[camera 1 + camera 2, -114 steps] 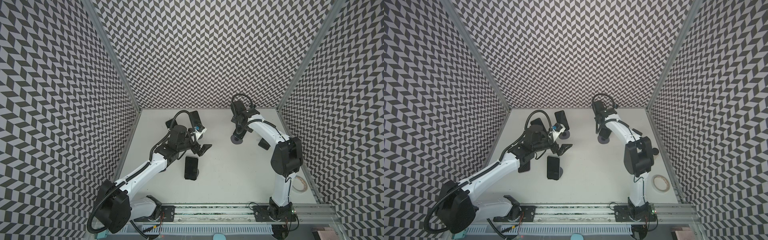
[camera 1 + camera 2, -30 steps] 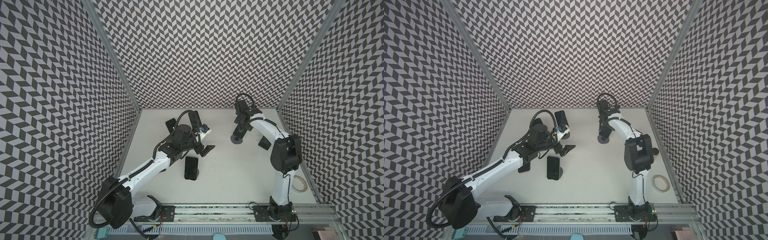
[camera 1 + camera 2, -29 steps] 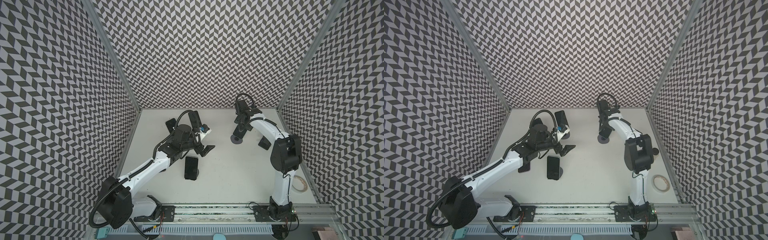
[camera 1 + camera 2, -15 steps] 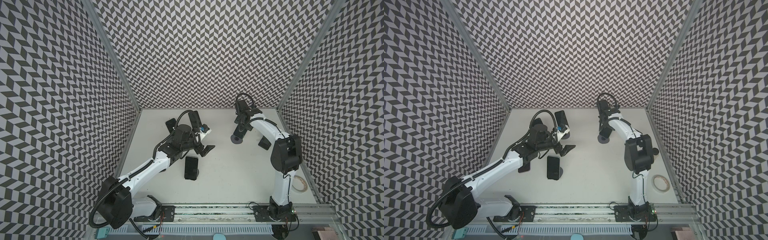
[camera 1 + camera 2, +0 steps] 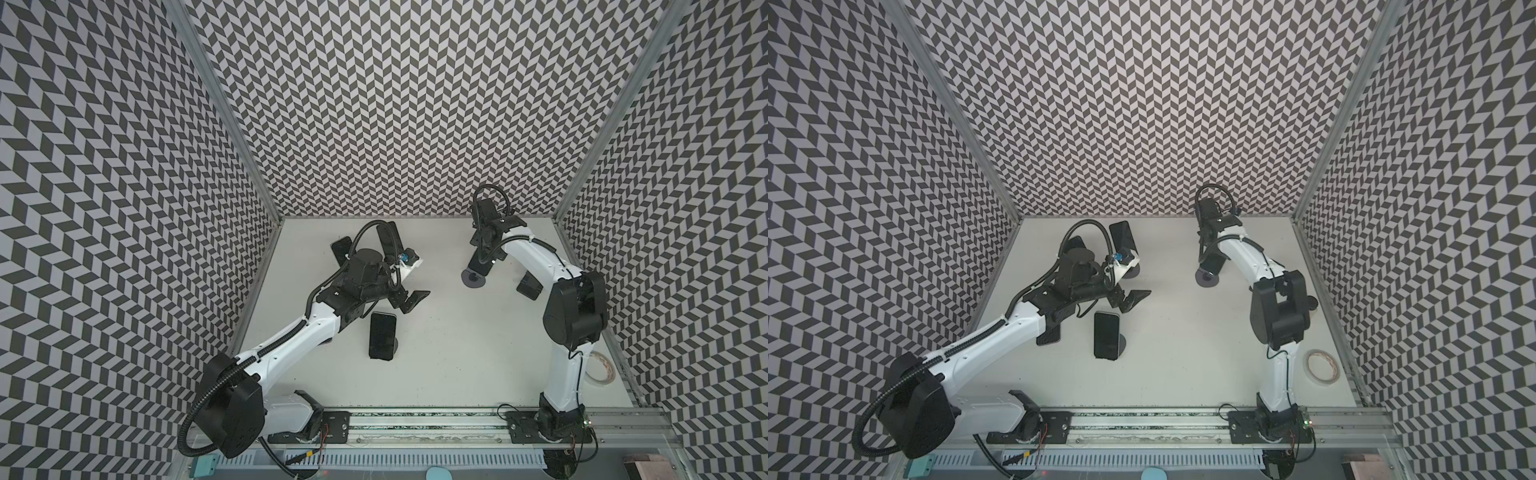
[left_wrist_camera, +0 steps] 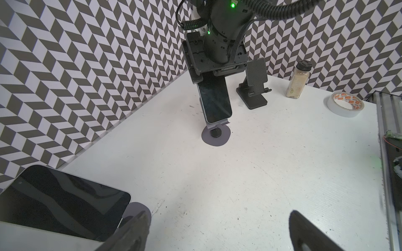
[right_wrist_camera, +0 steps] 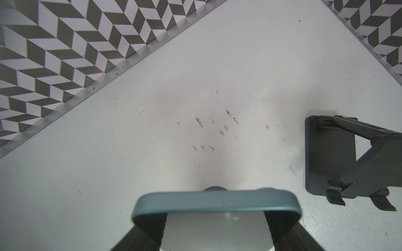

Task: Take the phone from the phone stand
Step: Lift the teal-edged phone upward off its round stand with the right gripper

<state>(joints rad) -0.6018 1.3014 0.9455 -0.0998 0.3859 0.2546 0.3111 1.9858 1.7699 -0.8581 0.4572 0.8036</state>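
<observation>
The right claw [image 7: 215, 219] had its jaws partly closed around the top end of the phone [image 7: 217, 203], which sat in the round-footed stand [image 6: 225, 137] near the back wall [image 5: 395, 124]. The phone's long axis ran from the stand's lip up into that claw (so I'd guess a pull along that line). Of the 2, the left claw [image 5: 405, 301] hung wide open, empty and well apart.

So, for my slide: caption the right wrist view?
Right hand gripping a phone by its sides, an empty stand beside.

White table [image 5: 436, 365], phone stands [image 6: 216, 136], tape roll [image 6: 339, 110], spice jar [image 6: 298, 81] on it
</observation>
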